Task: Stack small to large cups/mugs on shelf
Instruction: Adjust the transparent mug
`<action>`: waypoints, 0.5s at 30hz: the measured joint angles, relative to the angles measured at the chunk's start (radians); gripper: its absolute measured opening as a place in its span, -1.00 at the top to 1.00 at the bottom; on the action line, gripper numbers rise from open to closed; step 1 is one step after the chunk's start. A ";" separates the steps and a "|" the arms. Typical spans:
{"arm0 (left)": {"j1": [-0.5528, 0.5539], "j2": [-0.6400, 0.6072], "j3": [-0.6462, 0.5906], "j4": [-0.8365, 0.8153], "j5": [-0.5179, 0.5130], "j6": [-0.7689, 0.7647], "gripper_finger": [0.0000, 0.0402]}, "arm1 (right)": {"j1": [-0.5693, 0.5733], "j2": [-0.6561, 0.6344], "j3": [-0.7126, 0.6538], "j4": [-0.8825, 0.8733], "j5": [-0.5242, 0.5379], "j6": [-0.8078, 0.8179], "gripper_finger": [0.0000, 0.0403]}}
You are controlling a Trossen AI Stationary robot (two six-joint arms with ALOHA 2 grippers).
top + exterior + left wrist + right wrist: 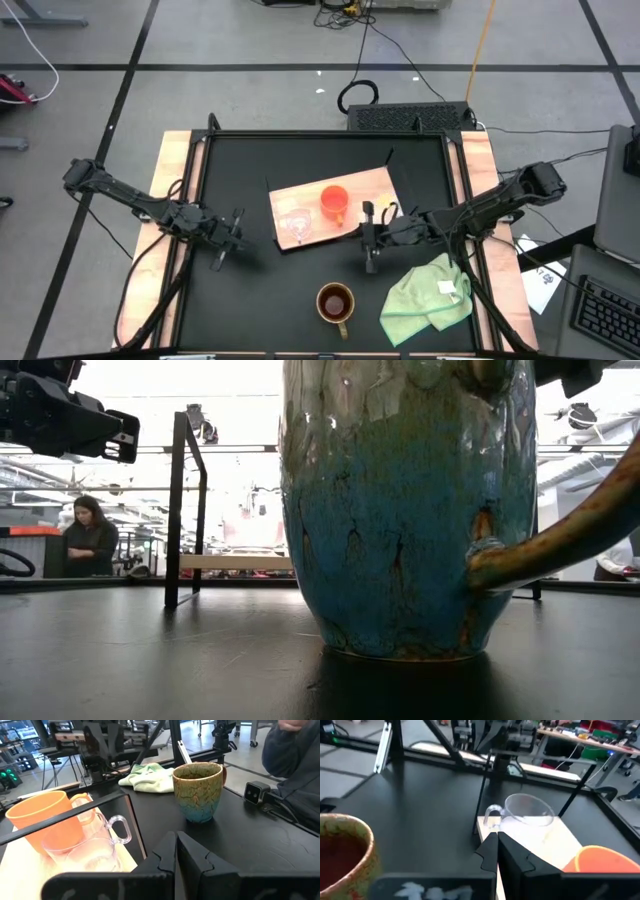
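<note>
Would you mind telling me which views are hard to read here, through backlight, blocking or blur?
Low view: the brown mug stands close to the lens and fills most of the frame, with the bright room behind washed out. Right wrist view: the clear glass cup and the orange cup look soft. High view: evenly lit, with the wooden board plain.

- I see a mug (198, 791) glazed crackled brown-green fading to blue at its base.
- I see an orange cup (334, 203) beside a clear glass cup (295, 224).
- Light wooden board (380, 182), grain visible.
- Light green cloth (425, 298) on black tabletop (250, 290).
</note>
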 joint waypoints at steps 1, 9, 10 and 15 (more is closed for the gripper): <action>0.000 0.000 0.000 0.002 -0.002 -0.001 0.91 | 0.000 0.015 0.007 -0.001 -0.001 -0.001 1.00; 0.000 0.000 0.000 0.005 -0.002 -0.012 0.91 | -0.002 0.145 0.117 -0.007 -0.102 -0.013 1.00; 0.000 0.000 0.000 0.005 -0.002 -0.012 0.91 | -0.002 0.156 0.131 -0.016 -0.102 -0.016 1.00; 0.000 0.000 0.000 0.005 -0.002 -0.008 0.91 | -0.012 0.206 0.191 -0.014 -0.106 -0.023 1.00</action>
